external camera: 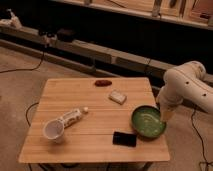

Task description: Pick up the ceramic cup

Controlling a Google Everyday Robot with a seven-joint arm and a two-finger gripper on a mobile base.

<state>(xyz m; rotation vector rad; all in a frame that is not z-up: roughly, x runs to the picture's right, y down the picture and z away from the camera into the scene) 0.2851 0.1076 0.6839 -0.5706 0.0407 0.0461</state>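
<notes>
The ceramic cup (53, 130) is found on the near left part of the wooden bench (70, 92), with its wide round rim turned up toward the camera. A long white tube (73, 117) is laid aslant just beyond it to the right, capped end pointing far and right; whether tube and cup touch cannot be told. A wide green bowl (148, 122) is set on the near right part of the bench, and a flat black object (124, 138) is placed just left of it, by the near edge. Farther back, a small pale block (117, 96) and a dark red object (102, 82) are seen.

The white arm (187, 85) is bent down from the right, and the claw (168, 116) is held well higher than the bowl's rim, well apart from the cup. Nothing is seen in the claw's hold, and how far it is open cannot be told.
</notes>
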